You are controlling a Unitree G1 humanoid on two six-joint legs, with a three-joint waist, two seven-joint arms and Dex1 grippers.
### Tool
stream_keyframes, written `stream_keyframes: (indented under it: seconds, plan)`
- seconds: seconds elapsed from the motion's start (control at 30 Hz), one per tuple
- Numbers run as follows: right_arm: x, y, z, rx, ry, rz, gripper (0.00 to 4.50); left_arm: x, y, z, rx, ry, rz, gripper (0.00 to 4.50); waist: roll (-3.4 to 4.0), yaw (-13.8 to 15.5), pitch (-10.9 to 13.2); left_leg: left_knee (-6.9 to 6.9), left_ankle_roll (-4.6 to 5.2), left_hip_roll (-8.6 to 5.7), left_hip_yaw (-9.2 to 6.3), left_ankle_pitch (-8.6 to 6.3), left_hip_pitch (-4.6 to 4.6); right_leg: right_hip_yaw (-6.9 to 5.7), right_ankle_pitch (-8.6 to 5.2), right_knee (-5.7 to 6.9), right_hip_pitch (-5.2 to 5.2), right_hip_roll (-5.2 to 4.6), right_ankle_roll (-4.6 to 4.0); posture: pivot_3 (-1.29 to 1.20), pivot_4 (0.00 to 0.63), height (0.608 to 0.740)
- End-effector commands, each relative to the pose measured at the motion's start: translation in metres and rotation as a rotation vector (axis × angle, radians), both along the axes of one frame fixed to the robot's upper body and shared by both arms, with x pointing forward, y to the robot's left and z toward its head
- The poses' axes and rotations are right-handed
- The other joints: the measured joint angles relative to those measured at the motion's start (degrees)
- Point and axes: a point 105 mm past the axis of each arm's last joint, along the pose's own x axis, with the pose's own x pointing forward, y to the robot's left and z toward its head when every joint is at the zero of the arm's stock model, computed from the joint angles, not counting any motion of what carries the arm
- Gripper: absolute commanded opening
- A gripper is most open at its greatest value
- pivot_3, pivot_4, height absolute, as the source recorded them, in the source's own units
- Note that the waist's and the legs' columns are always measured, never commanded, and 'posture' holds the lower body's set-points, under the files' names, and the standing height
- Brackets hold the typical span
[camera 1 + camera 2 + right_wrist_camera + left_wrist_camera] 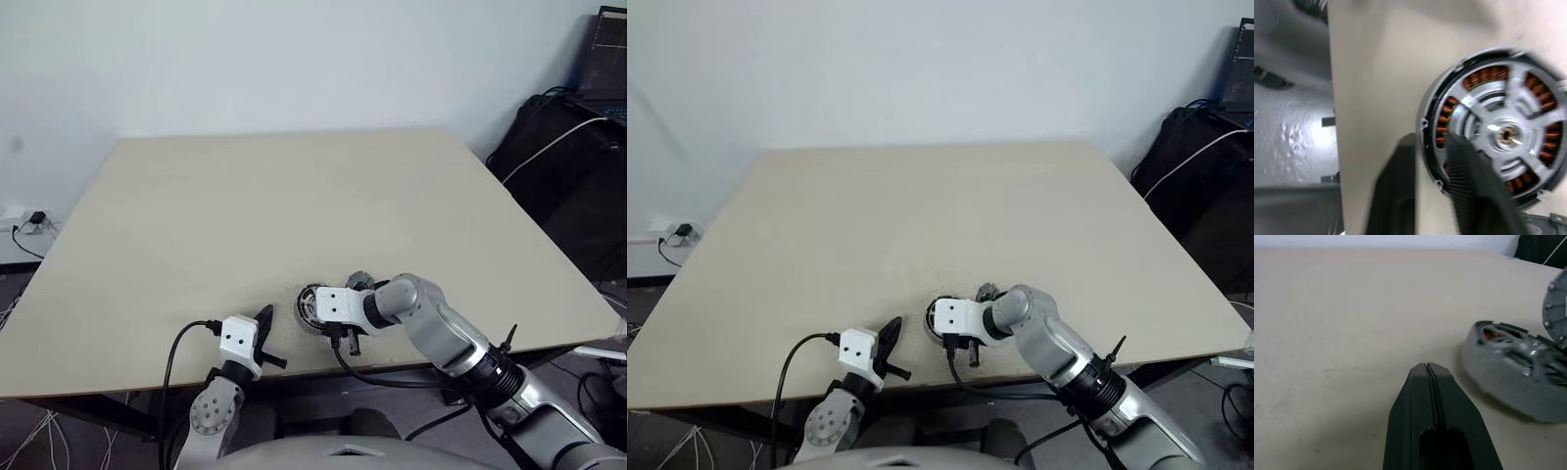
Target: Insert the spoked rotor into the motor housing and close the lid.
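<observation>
1. A pale beige table (294,196) carries the work; everything in play sits close to its near edge, a little right of that edge's middle.
2. The motor housing (1493,132) lies flat on the table near the near edge. The right wrist view shows a ring of copper-orange windings inside its round rim.
3. The spoked rotor (1511,128) sits inside the housing — silvery spokes run from a central hub across the windings, with copper showing through the gaps.
4. The right gripper (1435,196) points steeply down at the housing from the right side. Its fingers are parted and straddle the housing's rim: one finger outside the rim over the bare table, the other over the rotor's edge. Whether they press on the rim cannot be told.
5. The lid (1557,303), a silvery-grey disc with small screws along its edge, stands tilted just beyond the housing on its far-right side; only a slice of it shows.
6. The left gripper (1429,369) rests low at the near edge, left of the housing and apart from it — its two black fingers pressed together, nothing between them.
</observation>
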Motion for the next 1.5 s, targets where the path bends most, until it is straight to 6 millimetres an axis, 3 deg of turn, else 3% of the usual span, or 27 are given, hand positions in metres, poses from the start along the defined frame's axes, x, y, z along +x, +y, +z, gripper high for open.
stream_keyframes:
  seconds: [0.03, 0.07, 0.4, 0.47, 0.57, 0.63, 0.77, 0.87, 1.0, 1.2, 1.4, 1.5]
  plan:
    - [0.011, 0.017, 0.022, 0.117, -0.068, -0.034, 2.07, 0.005, -0.003, 0.013, -0.020, -0.048, -0.004, 0.00, 0.00, 0.0, 0.0, 0.00, 0.00, 0.01, 0.00, 0.00, 0.00, -0.01, 0.00, 0.01, 0.00, 0.01, 0.00, 0.00, 0.000, 0.740]
    - [0.012, 0.023, 0.026, 0.150, -0.073, -0.037, 2.33, 0.005, -0.003, 0.013, -0.021, -0.048, -0.004, 0.00, 0.01, -0.1, 0.0, 0.00, 0.00, 0.01, -0.01, 0.00, 0.00, -0.01, 0.00, 0.01, -0.01, 0.02, 0.00, 0.00, 0.000, 0.740]
    - [0.038, 0.065, 0.069, 0.493, -0.132, -0.248, 2.33, 0.006, -0.003, 0.016, -0.021, -0.053, -0.007, 0.00, 0.02, -0.5, 0.0, -0.02, -0.04, 0.00, -0.02, -0.01, 0.00, 0.00, 0.01, 0.02, -0.01, 0.03, 0.01, 0.00, 0.000, 0.740]
    - [0.047, 0.065, 0.077, 0.543, -0.157, -0.319, 1.70, 0.005, -0.002, 0.016, -0.020, -0.052, -0.007, 0.00, 0.03, -0.6, 0.0, -0.03, -0.28, 0.00, -0.01, -0.15, 0.00, 0.01, 0.02, 0.03, -0.03, 0.02, 0.01, 0.00, 0.000, 0.740]
    - [0.070, 0.053, 0.086, 0.559, -0.305, -0.455, 0.73, 0.005, -0.001, 0.016, -0.018, -0.051, -0.005, 0.00, 0.03, -0.6, 0.0, -0.03, -0.31, -0.02, 0.00, -0.17, 0.00, 0.01, 0.02, 0.03, -0.03, 0.01, 0.02, 0.00, 0.000, 0.740]
    - [0.090, 0.034, 0.093, 0.532, -0.476, -0.552, 0.09, 0.004, 0.000, 0.015, -0.016, -0.049, -0.005, 0.00, 0.05, -0.6, 0.0, -0.03, -0.31, -0.04, 0.00, -0.17, -0.01, 0.02, 0.02, 0.03, -0.03, 0.00, 0.02, 0.00, 0.000, 0.740]
    - [0.114, -0.011, 0.101, 0.497, -0.683, -0.797, 0.04, 0.003, 0.001, 0.014, -0.014, -0.044, -0.009, 0.00, 0.06, -0.7, 0.0, -0.06, -0.33, -0.04, 0.02, -0.16, -0.01, 0.03, 0.02, 0.04, -0.07, 0.02, 0.01, 0.00, 0.000, 0.740]
    - [0.119, -0.038, 0.103, 0.458, -0.778, -0.917, 0.04, 0.002, 0.000, 0.013, -0.014, -0.039, -0.018, 0.00, 0.07, -1.0, 0.0, -0.13, -0.32, -0.03, 0.03, -0.14, -0.02, 0.04, 0.00, 0.04, -0.10, 0.05, -0.01, 0.00, 0.000, 0.740]
    - [0.111, -0.074, 0.086, 0.353, -0.750, -1.022, 0.04, 0.001, -0.001, 0.012, -0.012, -0.034, -0.031, 0.00, 0.08, -1.3, 0.0, -0.15, -0.05, -0.03, 0.05, 0.01, -0.02, 0.07, -0.02, 0.02, -0.09, 0.07, -0.04, 0.00, 0.000, 0.740]
    - [0.076, -0.095, 0.058, 0.250, -0.589, -1.033, 0.04, 0.002, -0.001, 0.016, -0.010, -0.035, -0.040, 0.00, 0.16, -1.4, 0.0, -0.12, -0.01, 0.00, 0.06, 0.02, -0.02, 0.08, -0.04, 0.03, -0.08, 0.08, -0.04, 0.00, 0.000, 0.740]
    - [0.047, -0.099, 0.036, 0.167, -0.460, -0.924, 0.04, 0.001, -0.003, 0.019, -0.007, -0.030, -0.058, 0.00, 0.15, -1.4, 0.0, -0.08, 0.01, 0.01, 0.07, 0.03, 0.00, 0.07, -0.22, 0.02, -0.04, 0.09, 0.26, 0.00, 0.000, 0.740]
    - [0.031, -0.079, 0.041, 0.293, -0.355, -0.800, 0.04, 0.001, -0.002, 0.020, -0.004, -0.025, -0.065, 0.00, 0.14, -1.5, 0.0, -0.08, 0.01, 0.03, 0.07, 0.03, 0.00, 0.06, -0.23, 0.02, -0.05, 0.10, 0.28, 0.00, 0.000, 0.740]
